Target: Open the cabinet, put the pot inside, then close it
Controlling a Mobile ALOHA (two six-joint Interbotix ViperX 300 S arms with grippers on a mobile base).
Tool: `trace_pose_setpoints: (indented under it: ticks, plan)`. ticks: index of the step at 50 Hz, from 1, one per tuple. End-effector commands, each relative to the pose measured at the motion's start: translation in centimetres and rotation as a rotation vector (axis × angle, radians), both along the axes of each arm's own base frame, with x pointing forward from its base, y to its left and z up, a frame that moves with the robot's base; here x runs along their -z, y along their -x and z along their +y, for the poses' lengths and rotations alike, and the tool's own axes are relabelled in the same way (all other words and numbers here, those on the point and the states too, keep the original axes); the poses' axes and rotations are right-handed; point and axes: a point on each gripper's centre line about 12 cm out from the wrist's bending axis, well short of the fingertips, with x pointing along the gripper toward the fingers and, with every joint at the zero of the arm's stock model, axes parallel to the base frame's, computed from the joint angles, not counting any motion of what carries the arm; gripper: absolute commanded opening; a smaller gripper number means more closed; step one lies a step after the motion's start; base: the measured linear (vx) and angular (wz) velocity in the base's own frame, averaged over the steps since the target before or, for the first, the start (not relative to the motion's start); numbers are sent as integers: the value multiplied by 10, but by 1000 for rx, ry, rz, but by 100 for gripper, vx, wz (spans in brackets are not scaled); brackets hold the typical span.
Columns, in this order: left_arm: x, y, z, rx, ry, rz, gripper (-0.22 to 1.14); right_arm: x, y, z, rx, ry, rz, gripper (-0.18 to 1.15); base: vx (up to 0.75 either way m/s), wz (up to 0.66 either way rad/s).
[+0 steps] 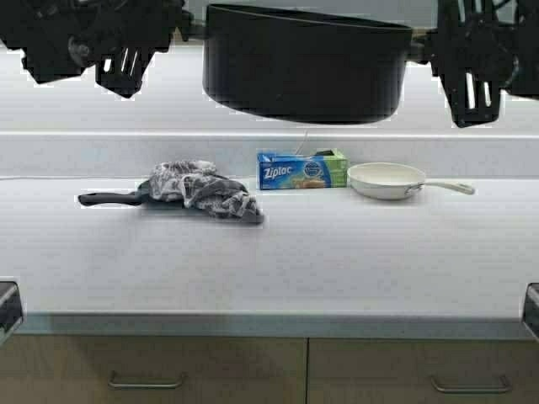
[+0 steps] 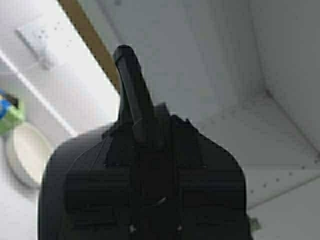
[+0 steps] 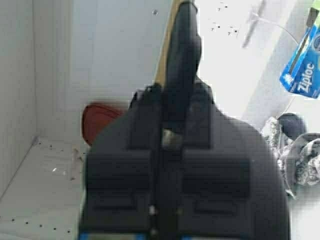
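The large black pot [image 1: 303, 63] hangs high above the counter, held level between both arms. My left gripper [image 1: 187, 29] is shut on its left side handle and my right gripper [image 1: 421, 46] is shut on its right one. In the left wrist view my gripper [image 2: 150, 137] clamps the pot's black handle [image 2: 131, 95]. In the right wrist view my gripper [image 3: 172, 117] clamps the other handle [image 3: 182, 60]. Both wrist views show the open cabinet's white inside [image 2: 240, 65] [image 3: 55, 75] and its tan front edge [image 2: 87, 30] right behind the pot. The cabinet doors are out of view.
A red-brown round object [image 3: 97, 122] lies inside the cabinet on its floor. On the counter below are a black long-handled pan with a grey cloth [image 1: 202, 192], a Ziploc box [image 1: 301, 170] and a cream frying pan [image 1: 387, 179]. Drawers [image 1: 147, 374] run under the counter edge.
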Motion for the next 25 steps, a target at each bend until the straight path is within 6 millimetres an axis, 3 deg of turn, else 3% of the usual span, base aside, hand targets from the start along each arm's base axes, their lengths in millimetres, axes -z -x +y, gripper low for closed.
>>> trace_pose_setpoints:
  ticks: [1,16,25]
  plan:
    - [-23,4,-16,43,-41,-61,3,-47,2,23,-82,-18,-110,6,-2,0]
    - [-68,-9,-30,51,-64,-81,3,-101,-7,34,-109,31,-141,6,-1,0]
    - [-93,-19,-36,39,-75,-91,3,-120,-23,21,-53,39,-147,6,0,0]
